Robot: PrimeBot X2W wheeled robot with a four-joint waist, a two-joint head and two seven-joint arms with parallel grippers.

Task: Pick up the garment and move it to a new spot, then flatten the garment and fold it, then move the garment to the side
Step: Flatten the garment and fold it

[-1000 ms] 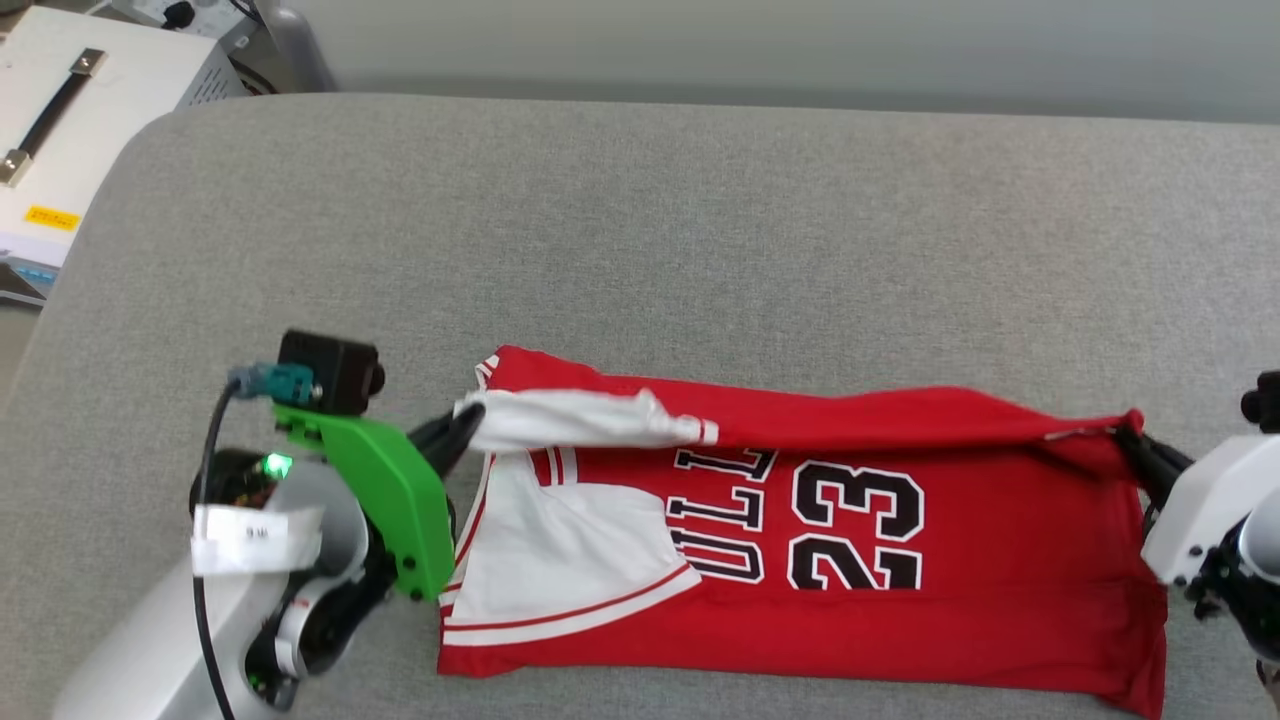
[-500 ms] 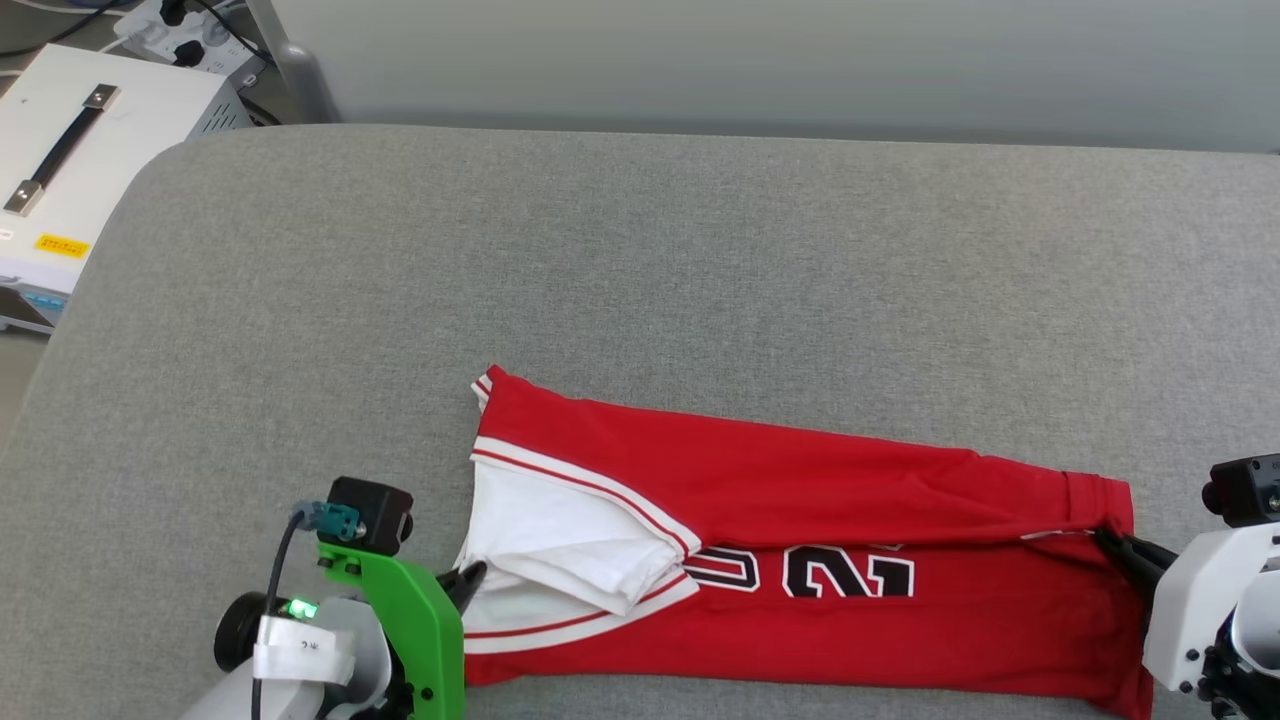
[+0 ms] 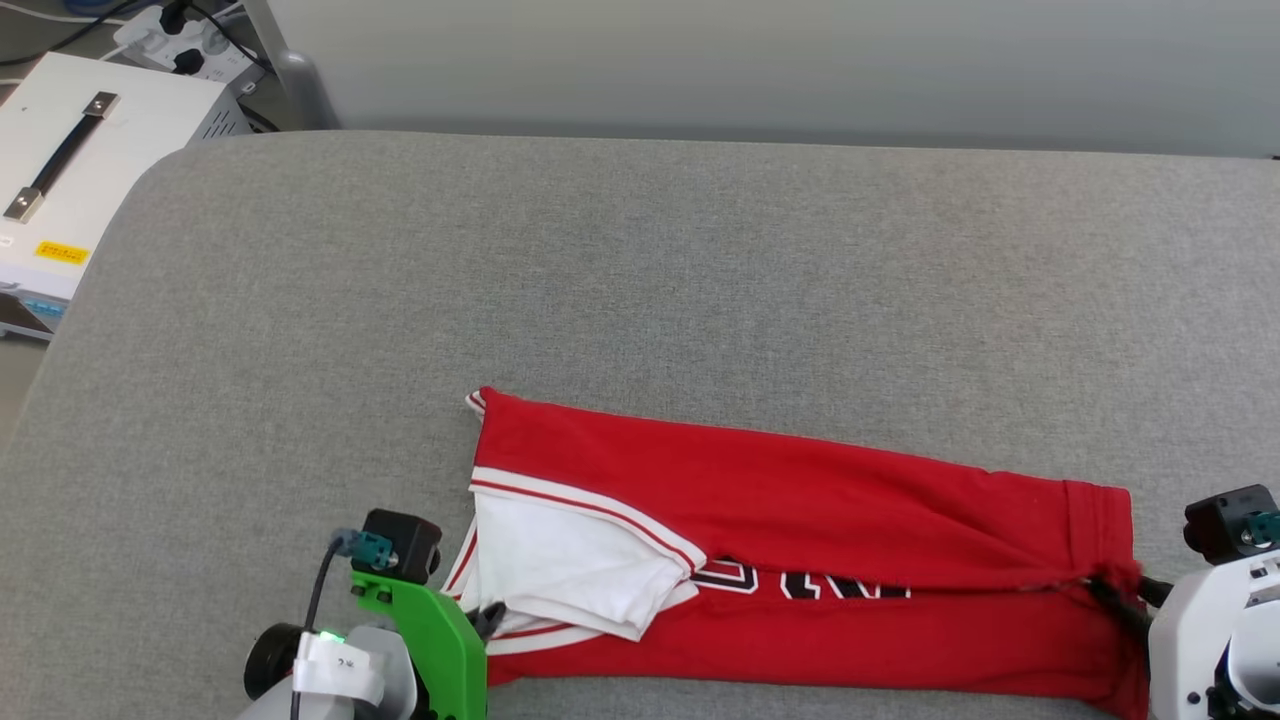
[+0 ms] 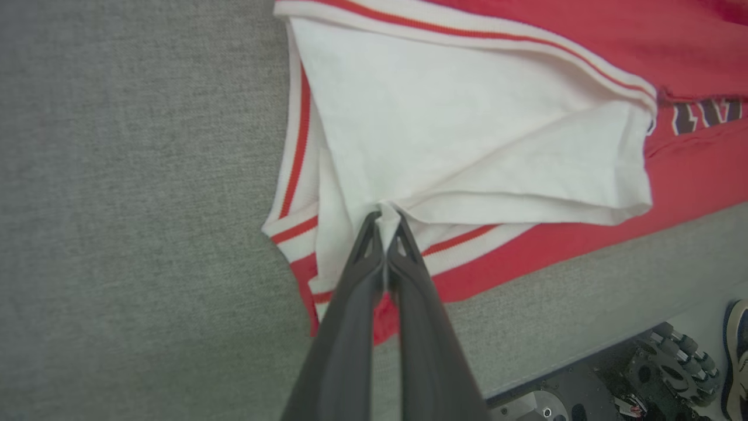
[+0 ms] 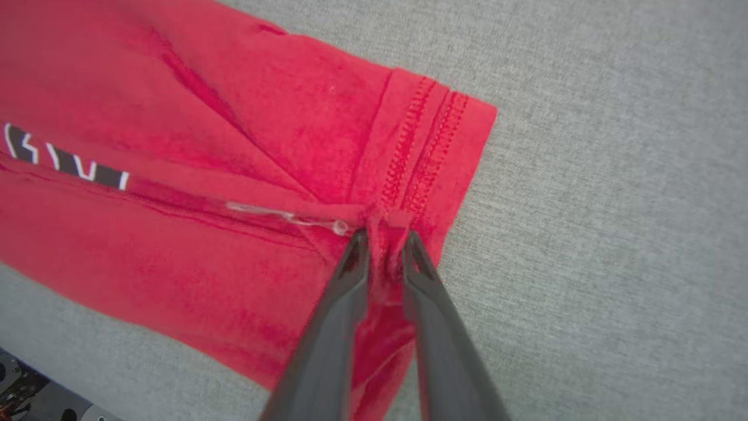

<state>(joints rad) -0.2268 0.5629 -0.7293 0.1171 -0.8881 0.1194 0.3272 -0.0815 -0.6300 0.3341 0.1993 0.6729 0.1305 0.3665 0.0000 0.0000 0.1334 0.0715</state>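
Observation:
The garment [image 3: 800, 500], a red jersey with white sleeves, lies folded lengthwise near the front edge of the grey padded table [image 3: 640, 280]. Only the near edges of its black letters peek out under the fold. At its left end my left gripper [image 3: 490, 620] is shut on the white sleeve fabric [image 4: 467, 117], its fingertips [image 4: 385, 213] pinched tight together. At the right end my right gripper [image 3: 1105, 590] sits at the stitched red hem [image 5: 421, 134]. Its jaws [image 5: 384, 234] stand slightly apart, with a bunched fold of hem between them.
A white box with a black handle [image 3: 70, 170] and a power strip [image 3: 185, 45] stand beyond the table's far left corner. Past the table's front edge, the left wrist view shows the robot's wheeled base [image 4: 672, 362] and a shoe [image 4: 737, 351].
Both grippers have drawn the garment's far half toward the front edge, folding it over the print until only a strip of lettering shows. The right jaws have parted slightly. The head camera has shifted.

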